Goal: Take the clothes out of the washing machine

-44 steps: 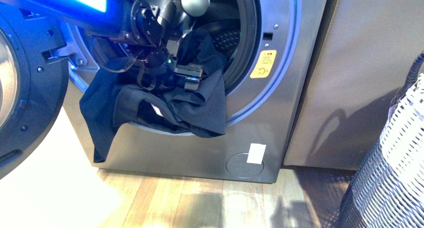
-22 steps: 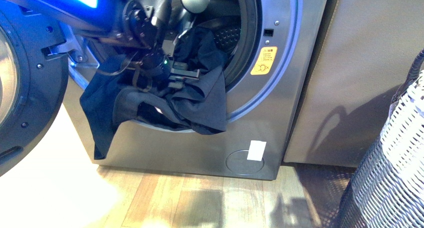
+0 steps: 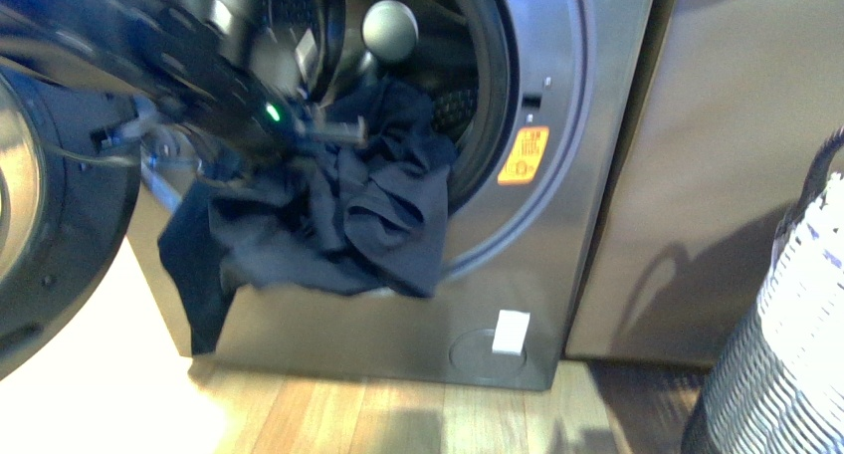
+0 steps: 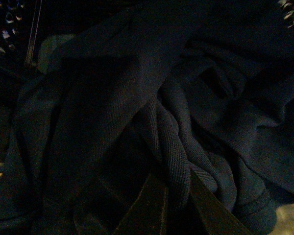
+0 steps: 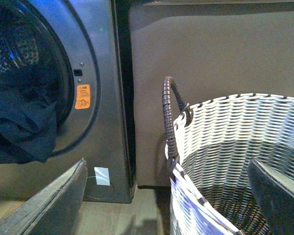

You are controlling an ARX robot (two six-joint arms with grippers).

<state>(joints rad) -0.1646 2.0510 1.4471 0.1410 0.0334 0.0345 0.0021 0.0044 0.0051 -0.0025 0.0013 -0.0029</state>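
- Straight ahead of the robot, the grey washing machine fills most of the front view. Its porthole is open and a patch of the perforated drum shows behind the load.
- To the left, its round dark door is swung wide, clear of the mouth.
- On the right, the woven basket stands on the wooden floor beside the machine, apart from it. What shows of its inside holds no laundry.
- The clothes, a dark navy bundle, lie half out of the porthole. One part is inside the mouth, and the rest spills over the lower rim and hangs down the front panel towards the floor.
- The left claw is motion-blurred in the front view, sitting at the top of the bundle in the mouth. In the dim wrist view its fingers stand close together with a rope of fabric pinched between them, so it looks clamped on the clothes.
- The right claw hangs above the basket, fingers spread wide and gripping nothing.
- The step in hand appears to be the pull-out: the garment is gripped but not yet free of the drum.
- The next move calls for drawing the cloth up and outward until the trailing end clears the rim and door. It then has to go across to the basket, lifted high enough that the hanging tail does not drag on the floor.
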